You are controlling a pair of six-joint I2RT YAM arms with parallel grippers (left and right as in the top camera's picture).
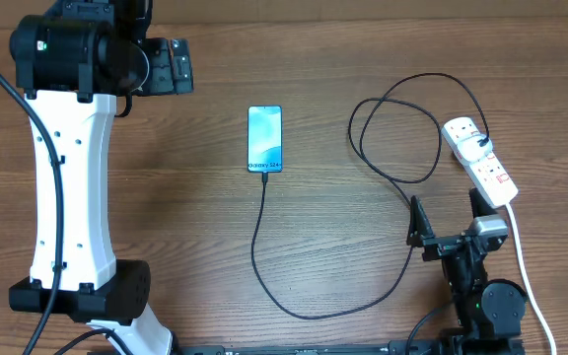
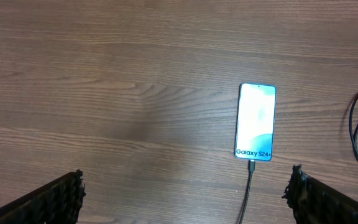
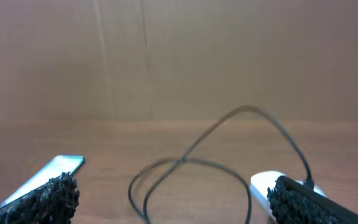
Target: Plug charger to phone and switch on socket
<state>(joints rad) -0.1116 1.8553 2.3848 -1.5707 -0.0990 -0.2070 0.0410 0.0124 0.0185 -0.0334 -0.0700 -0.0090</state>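
Note:
The phone [image 1: 265, 138] lies flat mid-table, its screen lit with "Galaxy S24+" text; it also shows in the left wrist view [image 2: 256, 122] and at the lower left of the right wrist view [image 3: 51, 169]. The charger [image 1: 264, 242], a thin black cable, has its tip in the phone's lower edge, curves down and right, loops [image 3: 191, 165] and runs to the plug on the socket [image 1: 480, 161], a white power strip with red switches. My left gripper [image 2: 185, 196] is open and empty, high above the table, left of the phone. My right gripper [image 3: 173, 199] is open and empty, below the socket [image 3: 263, 186].
The socket's white cord [image 1: 523, 261] runs down the right side past the right arm's base [image 1: 481, 286]. The left arm's white body [image 1: 67, 177] stands at the left. A brown wall [image 3: 179, 56] backs the table.

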